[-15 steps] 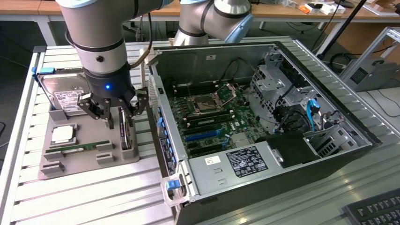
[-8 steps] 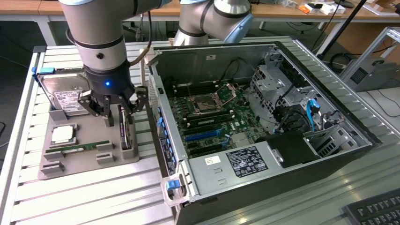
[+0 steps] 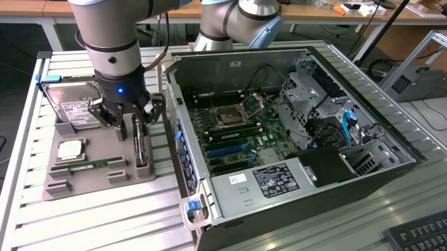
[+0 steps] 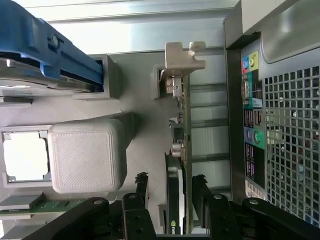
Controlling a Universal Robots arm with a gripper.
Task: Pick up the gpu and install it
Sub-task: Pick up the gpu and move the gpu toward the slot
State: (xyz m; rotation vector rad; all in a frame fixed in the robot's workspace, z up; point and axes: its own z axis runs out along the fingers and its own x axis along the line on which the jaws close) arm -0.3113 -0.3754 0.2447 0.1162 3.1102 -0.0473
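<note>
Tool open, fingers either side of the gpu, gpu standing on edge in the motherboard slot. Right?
Not the slot. The gpu stands on edge in the gray holder outside the case, at the exterior view's left, as that view shows. Rest holds: tool open, fingers either side of the gpu.

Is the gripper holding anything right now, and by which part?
Nothing is held: the open gripper straddles the thin green card with its silver end bracket, standing edgewise in the grey tray.

Thin green dark-faced gpu card (image 4: 176, 200) cut off at the wrist view's edge, silver hard drive (image 3: 70, 107) partly behind the grey arm (image 3: 112, 47), black keyboard (image 3: 419, 235) cropped
</note>
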